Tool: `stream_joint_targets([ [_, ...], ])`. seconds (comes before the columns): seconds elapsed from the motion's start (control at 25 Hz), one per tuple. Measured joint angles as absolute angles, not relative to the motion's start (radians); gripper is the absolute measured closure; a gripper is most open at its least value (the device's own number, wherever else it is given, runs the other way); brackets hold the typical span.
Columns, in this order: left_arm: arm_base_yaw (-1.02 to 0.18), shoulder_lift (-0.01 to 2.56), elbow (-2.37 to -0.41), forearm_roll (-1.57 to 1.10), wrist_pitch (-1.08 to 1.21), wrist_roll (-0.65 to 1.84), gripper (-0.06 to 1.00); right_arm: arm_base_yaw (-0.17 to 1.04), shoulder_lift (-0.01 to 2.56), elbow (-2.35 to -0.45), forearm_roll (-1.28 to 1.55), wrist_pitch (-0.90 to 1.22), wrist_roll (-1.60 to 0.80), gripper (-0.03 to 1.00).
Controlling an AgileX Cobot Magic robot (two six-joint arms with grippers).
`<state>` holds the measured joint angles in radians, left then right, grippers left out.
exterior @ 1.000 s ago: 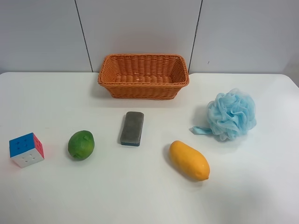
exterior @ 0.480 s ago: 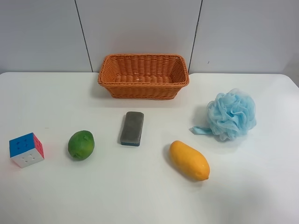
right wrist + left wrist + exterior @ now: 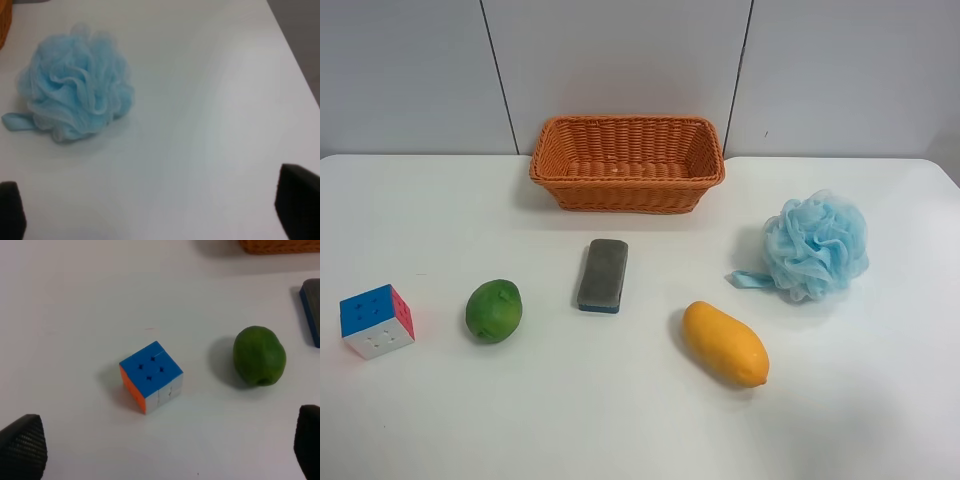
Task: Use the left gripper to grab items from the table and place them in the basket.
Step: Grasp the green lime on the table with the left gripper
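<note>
Read the bench [image 3: 620, 430] from left to right in the exterior high view. You find the puzzle cube [image 3: 376, 320] near the left edge, resting flat with its blue face up. To its right, apart from it, lies the lime [image 3: 494, 310]. Next comes the grey block [image 3: 603, 274], lying on its blue base with its long axis running near to far. The basket [image 3: 625, 195] stands upright at the far side, beyond the block; all five items lie on the bench outside it. Right of the block and nearer, the mango [image 3: 724, 343] lies at a slant. The pouf [image 3: 815, 245] sits at the right, its ribbon pointing left. In the left wrist view, the left gripper [image 3: 165, 450] is spread wide above the bench and holds nothing, with the cube and lime ahead of it. The right gripper [image 3: 154, 212] is likewise spread wide and holds nothing, near the pouf.
</note>
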<state>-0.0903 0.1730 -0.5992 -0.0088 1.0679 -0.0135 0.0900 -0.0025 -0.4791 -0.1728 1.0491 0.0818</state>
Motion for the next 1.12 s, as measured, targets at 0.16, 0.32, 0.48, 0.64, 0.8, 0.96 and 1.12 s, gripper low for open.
stream_joint_targets([
  [0.16, -0.09, 0.41, -0.728, -0.009, 1.068, -0.014, -0.05, 0.09, -0.003, -0.479, -0.173, 1.049, 0.082, -0.02],
  [0.32, -0.09, 0.678, -0.84, -0.01, 1.067, -0.011, -0.05, 0.09, -0.003, -0.479, -0.173, 1.049, 0.082, -0.02],
  [0.48, -0.091, 0.935, -0.938, -0.047, 1.063, 0.01, -0.05, 0.09, -0.003, -0.479, -0.173, 1.049, 0.082, -0.02],
  [0.64, -0.146, 1.147, -0.999, -0.055, 1.039, 0.007, -0.05, 0.09, -0.003, -0.479, -0.173, 1.049, 0.082, -0.02],
  [0.8, -0.239, 1.301, -1.009, -0.04, 0.991, -0.088, -0.05, 0.09, -0.003, -0.479, -0.173, 1.049, 0.082, -0.02],
  [0.96, -0.335, 1.415, -1.009, -0.007, 0.942, -0.219, -0.05, 0.09, -0.003, -0.479, -0.173, 1.049, 0.082, -0.02],
  [1.12, -0.399, 1.507, -1.009, 0.0, 0.904, -0.329, -0.05, 0.09, -0.003, -0.479, -0.173, 1.049, 0.082, -0.02],
])
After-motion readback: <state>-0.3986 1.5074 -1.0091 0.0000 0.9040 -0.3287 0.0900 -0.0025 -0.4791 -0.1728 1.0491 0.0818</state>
